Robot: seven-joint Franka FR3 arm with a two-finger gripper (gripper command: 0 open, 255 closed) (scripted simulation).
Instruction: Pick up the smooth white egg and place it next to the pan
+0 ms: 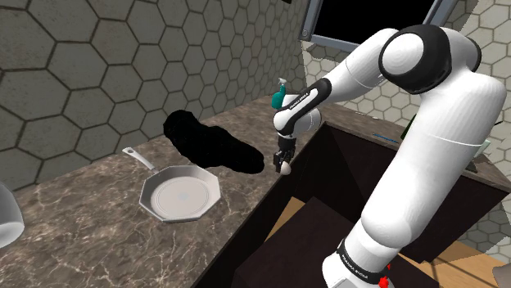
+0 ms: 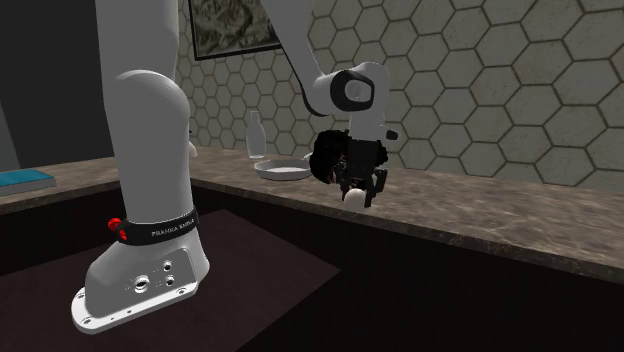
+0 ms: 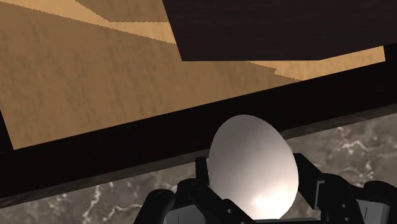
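The smooth white oval egg (image 3: 253,165) is sitting between the two fingers of the all-black gripper (image 2: 360,192), which are pressing on it from either side, so the tool is clenched around the egg. In the wrist view the egg's narrower end is pointing away from the hand, and its lower part is sinking out of sight between the black fingers (image 3: 313,184).

The gripper is hanging fingers-down at the front edge of the dark brown, pale-veined marble countertop (image 1: 82,221). From these views I cannot tell whether the egg (image 1: 286,168) is touching the stone or hanging just above it. Past the edge, the wrist view is looking down at a light brown wooden floor (image 3: 95,76) and a dark brown panel (image 3: 280,25).

The grey eight-sided metal pan (image 1: 180,196), with its thin handle pointing to the shoulder view's upper left, is lying flat on the countertop well apart from the egg, toward the shoulder view's left. A pure black area (image 1: 213,147) is lying on the counter between the pan and the gripper.

Farther out, a teal spray bottle (image 1: 279,96) is showing behind the white arm, a plain white bottle (image 2: 254,133) is standing upright beyond the pan in the second exterior view, and a grey hexagon-tiled wall (image 1: 82,65) is rising behind the counter.
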